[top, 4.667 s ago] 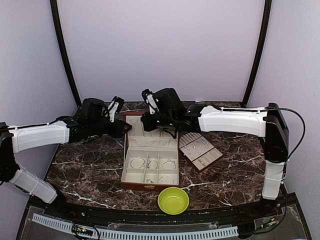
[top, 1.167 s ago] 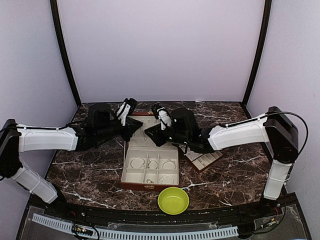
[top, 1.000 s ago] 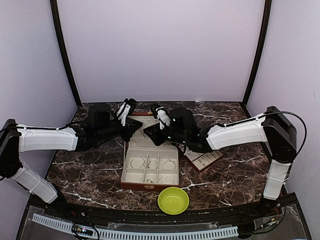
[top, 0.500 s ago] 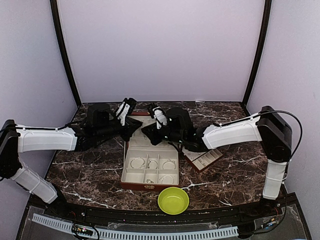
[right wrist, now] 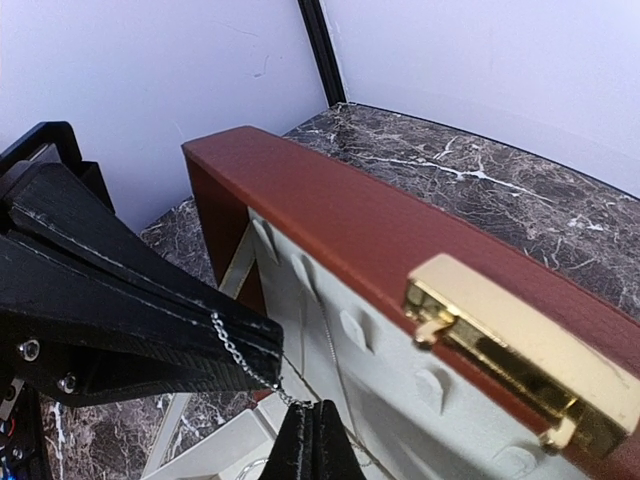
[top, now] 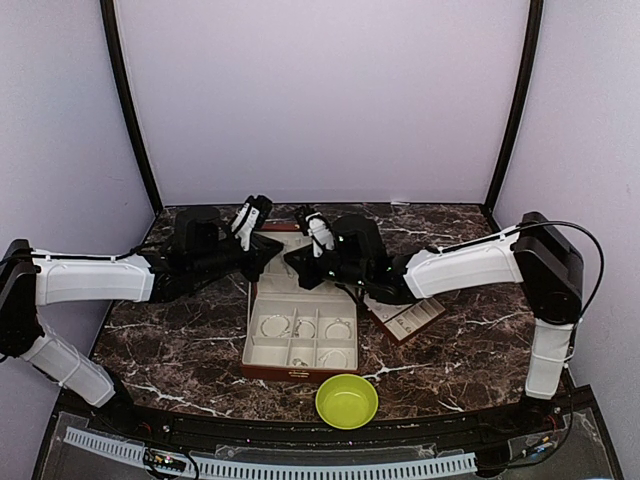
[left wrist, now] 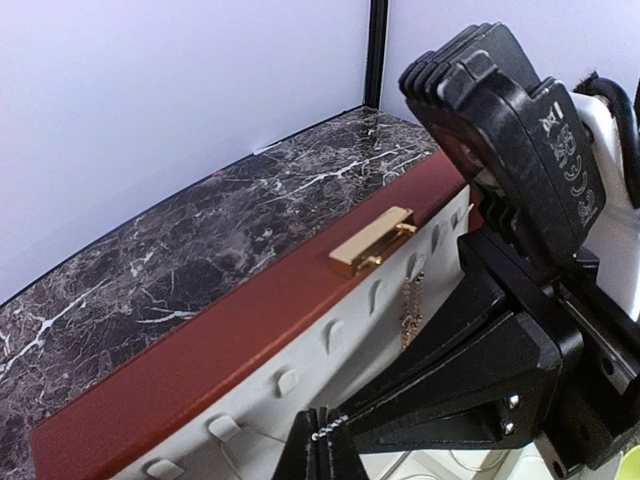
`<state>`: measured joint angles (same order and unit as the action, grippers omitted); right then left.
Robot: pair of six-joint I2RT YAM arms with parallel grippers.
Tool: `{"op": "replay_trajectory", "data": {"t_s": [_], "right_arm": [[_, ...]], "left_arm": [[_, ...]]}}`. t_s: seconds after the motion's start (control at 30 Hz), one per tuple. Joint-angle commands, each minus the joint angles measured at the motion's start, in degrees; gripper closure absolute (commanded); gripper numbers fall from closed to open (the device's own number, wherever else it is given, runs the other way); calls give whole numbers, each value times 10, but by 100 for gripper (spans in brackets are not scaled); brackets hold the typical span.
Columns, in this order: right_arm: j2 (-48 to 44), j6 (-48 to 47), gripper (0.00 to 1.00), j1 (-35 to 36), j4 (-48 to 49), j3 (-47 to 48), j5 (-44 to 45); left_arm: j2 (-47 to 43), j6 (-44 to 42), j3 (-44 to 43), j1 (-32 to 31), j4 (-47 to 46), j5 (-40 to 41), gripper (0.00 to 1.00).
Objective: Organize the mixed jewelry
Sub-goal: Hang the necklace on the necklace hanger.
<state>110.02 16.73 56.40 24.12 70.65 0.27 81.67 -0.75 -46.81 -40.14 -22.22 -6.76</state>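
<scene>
The mixed jewelry includes a thin silver chain (right wrist: pixel 243 352), stretched short between my two grippers in front of the upright lid of the red-brown box (top: pixel 300 372). My left gripper (left wrist: pixel 325 440) is shut on one end of it. My right gripper (right wrist: pixel 315 415) is shut on the other end. Both meet over the box's back edge, the left gripper (top: pixel 277 249) beside the right gripper (top: pixel 293 257). Silvery hoops (top: pixel 275 325) lie in the box's cream compartments. A gold chain (left wrist: pixel 410 312) and a fine chain (right wrist: pixel 328 340) hang from the lid's hooks.
A gold clasp (right wrist: pixel 505 345) sits on the lid's top edge. A flat tray with cream rows (top: pixel 405 310) lies right of the box. A green bowl (top: pixel 346 401) stands at the near edge. The surface is dark marble; purple walls close in behind and at the sides.
My right gripper has moved slightly down and toward the near edge, its jaws shut on the chain. The left arm has moved right and slightly up, and its gripper has closed.
</scene>
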Motion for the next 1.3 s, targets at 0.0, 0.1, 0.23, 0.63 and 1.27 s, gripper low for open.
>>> {"op": "replay_trajectory", "data": {"t_s": [0.0,0.1,0.23,0.63,1.27], "right_arm": [[-5,10,100,2,2,24,37],[-12,16,100,1,-9,28,52],[-15,29,100,-1,-26,35,69],[-32,65,100,-8,-32,36,84],[-27,82,100,-12,-44,48,79]], "left_arm": [[-14,21,-3,-2,9,39,100],[-9,30,-11,-3,19,50,100],[-4,37,-23,-2,29,56,100],[15,58,-63,-1,62,40,100],[23,90,-74,5,84,50,100]]}}
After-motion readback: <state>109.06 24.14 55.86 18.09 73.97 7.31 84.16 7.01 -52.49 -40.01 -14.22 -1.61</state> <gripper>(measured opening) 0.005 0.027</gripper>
